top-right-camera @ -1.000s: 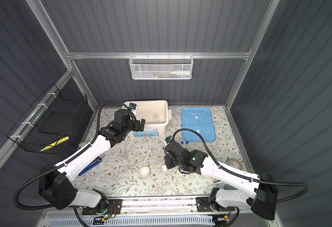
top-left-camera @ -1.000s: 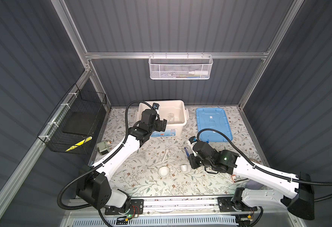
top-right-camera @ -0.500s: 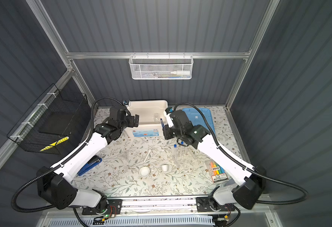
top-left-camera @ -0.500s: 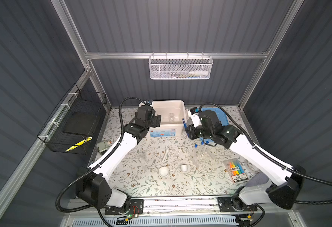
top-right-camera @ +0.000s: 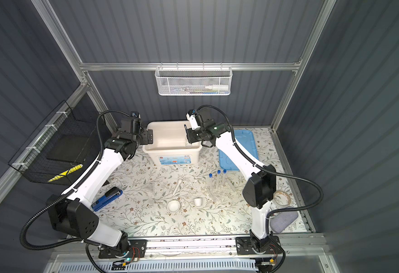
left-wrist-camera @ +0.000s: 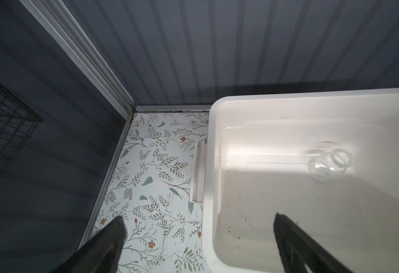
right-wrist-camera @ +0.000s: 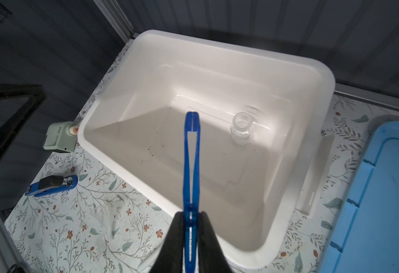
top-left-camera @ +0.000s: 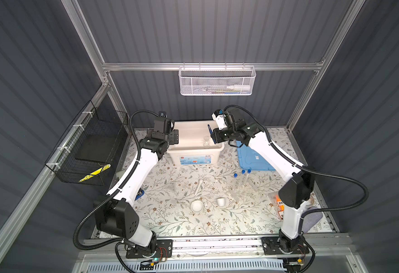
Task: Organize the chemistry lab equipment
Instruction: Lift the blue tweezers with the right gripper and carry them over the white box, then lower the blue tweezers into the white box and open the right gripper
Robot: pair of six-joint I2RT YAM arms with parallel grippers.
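My right gripper [right-wrist-camera: 190, 214] is shut on the blue tweezers [right-wrist-camera: 191, 153], which point out over the white bin [right-wrist-camera: 328, 94]. In both top views the tweezers [top-left-camera: 210, 128] hang above the bin's right rim. A small glass flask [right-wrist-camera: 242, 128] stands inside the bin. At the bin's left rim my left gripper [left-wrist-camera: 198, 218] is open and holds nothing. On the mat nearer the front lie the white pestle [top-left-camera: 199, 185], the white mortar bowl [top-left-camera: 196, 206] and the small white cup [top-left-camera: 221, 201]. Three blue-capped test tubes [top-left-camera: 242, 179] sit in the clear rack [top-left-camera: 238, 189].
A blue lid [top-left-camera: 252, 158] lies right of the bin, under my right arm. The blue-and-black stapler [top-right-camera: 106, 198] lies at the left, highlighters [top-left-camera: 278, 205] at the right. A black wire basket [top-left-camera: 90, 146] hangs on the left wall, a white mesh basket [top-left-camera: 216, 81] on the back wall.
My right arm has swung from the front of the mat to the back, carrying the tweezers over the bin. My left gripper has drawn back to the bin's left rim.
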